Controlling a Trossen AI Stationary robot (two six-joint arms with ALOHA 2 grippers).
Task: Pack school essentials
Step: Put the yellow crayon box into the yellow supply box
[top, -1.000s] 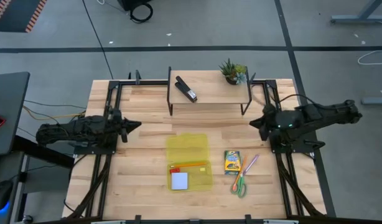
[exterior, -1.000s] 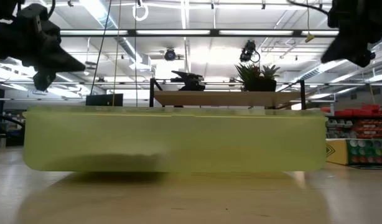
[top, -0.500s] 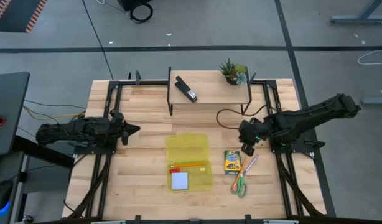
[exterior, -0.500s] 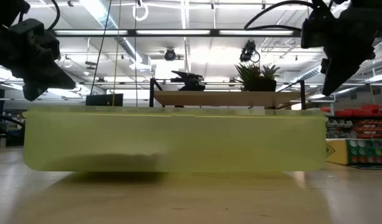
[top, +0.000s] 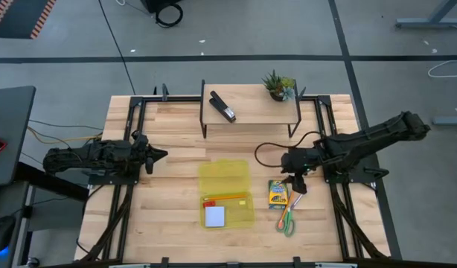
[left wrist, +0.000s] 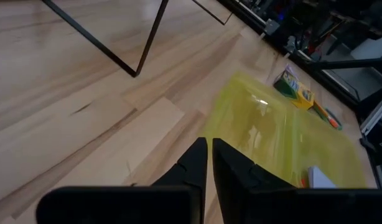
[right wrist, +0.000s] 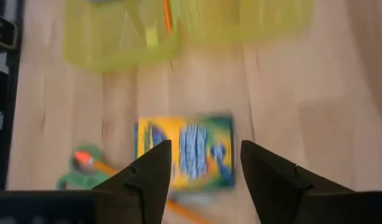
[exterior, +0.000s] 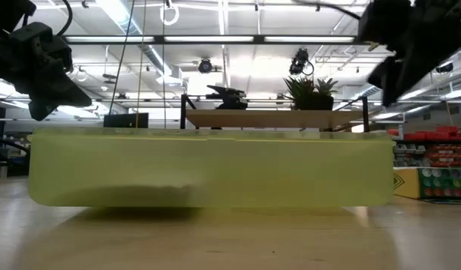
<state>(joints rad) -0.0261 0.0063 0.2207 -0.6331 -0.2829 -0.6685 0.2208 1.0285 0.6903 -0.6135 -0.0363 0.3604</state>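
Spread right pincer (right wrist: 200,171) above crayon box (right wrist: 185,158), print unreadable

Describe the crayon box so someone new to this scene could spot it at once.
On the wooden table, find the yellow translucent plastic case at the centre. Just right of it, under the open right gripper, lies the yellow-green crayon box. It is rectangular and printed, unlike the green-handled scissors and the slim purple pen beside it.

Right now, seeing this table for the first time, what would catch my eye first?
Probably the yellow plastic case lying open mid-table, with a pale notepad and an orange pencil inside. Just to its right, the right gripper hovers with open fingers over the crayon box, beside the green-handled scissors. The left gripper waits, shut, at the table's left.
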